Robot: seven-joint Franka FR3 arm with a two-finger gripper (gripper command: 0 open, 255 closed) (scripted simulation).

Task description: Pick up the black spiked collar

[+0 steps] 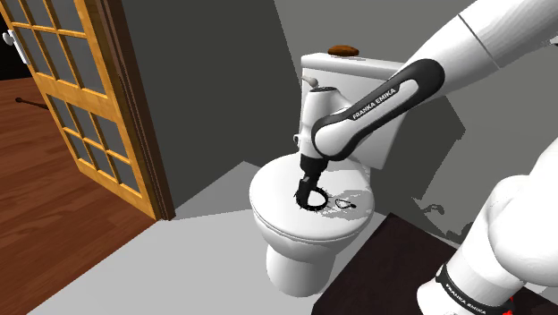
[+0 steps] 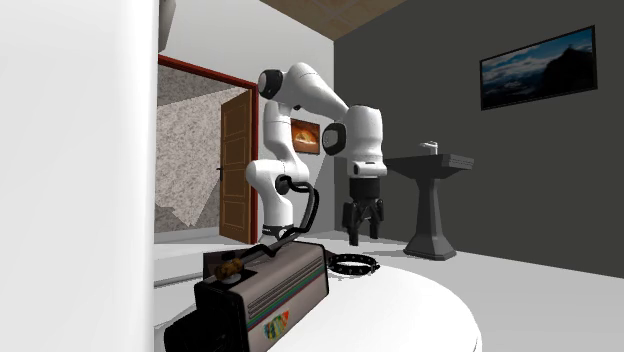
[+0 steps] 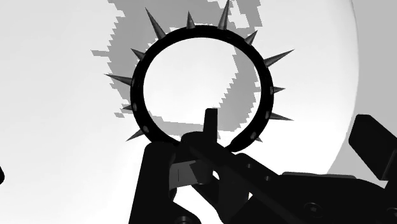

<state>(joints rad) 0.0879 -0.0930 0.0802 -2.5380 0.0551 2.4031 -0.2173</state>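
gripper [image 2: 362, 236] spread | seemingly just above black spiked collar [image 3: 136, 92] | on toilet lid [image 1: 275, 197]

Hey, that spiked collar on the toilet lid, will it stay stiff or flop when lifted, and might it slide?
The collar holds a round ring lying flat, so it probably keeps its shape. It looks thin, so likely light. On the smooth toilet lid it may slide if nudged.

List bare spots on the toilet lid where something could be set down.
Free: the lid's front half, between the spiked collar and the front rim, in the shoulder view. Crowded: the middle, where the gripper hangs over the collar beside a small object.
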